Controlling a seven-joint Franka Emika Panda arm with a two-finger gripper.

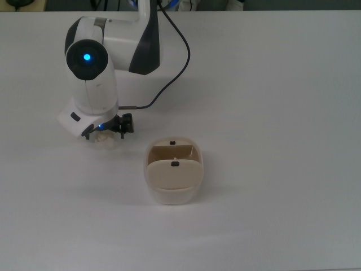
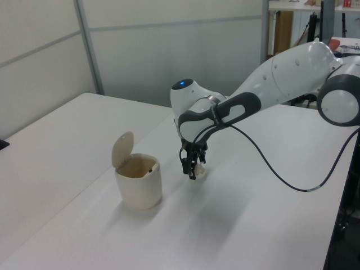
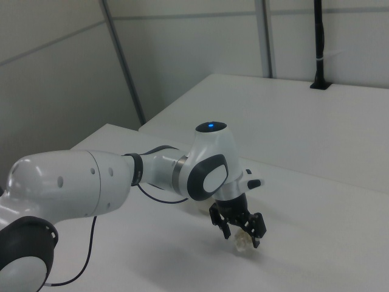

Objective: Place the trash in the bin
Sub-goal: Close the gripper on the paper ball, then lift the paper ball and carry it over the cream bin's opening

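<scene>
Top view: white table (image 1: 271,84). Arm reaching in from the top edge, gripper (image 1: 105,131) low over the trash (image 1: 104,140); only a small white lumpy part of the trash visible beneath the black fingers (image 1: 125,123). Bin (image 1: 174,178) well clear of it toward the top view's right and lower, flap lid swung up, tan inside showing, two black studs visible. Black cable (image 1: 169,68) looping from the arm to the wrist.

Left view: gripper (image 2: 194,166) pointing down at the table, fingers spread on either side of the trash (image 2: 198,167), white lump seen between them. No lift visible; trash apparently on the tabletop. Bin (image 2: 138,180) standing to the left view's left of the gripper, near but apart, lid tipped up and back.

Right view: gripper (image 3: 240,226) down at the surface, black fingers set apart with the pale trash (image 3: 242,241) just below and between them. Contact with the trash not clear. Bin mostly hidden behind the arm.
</scene>
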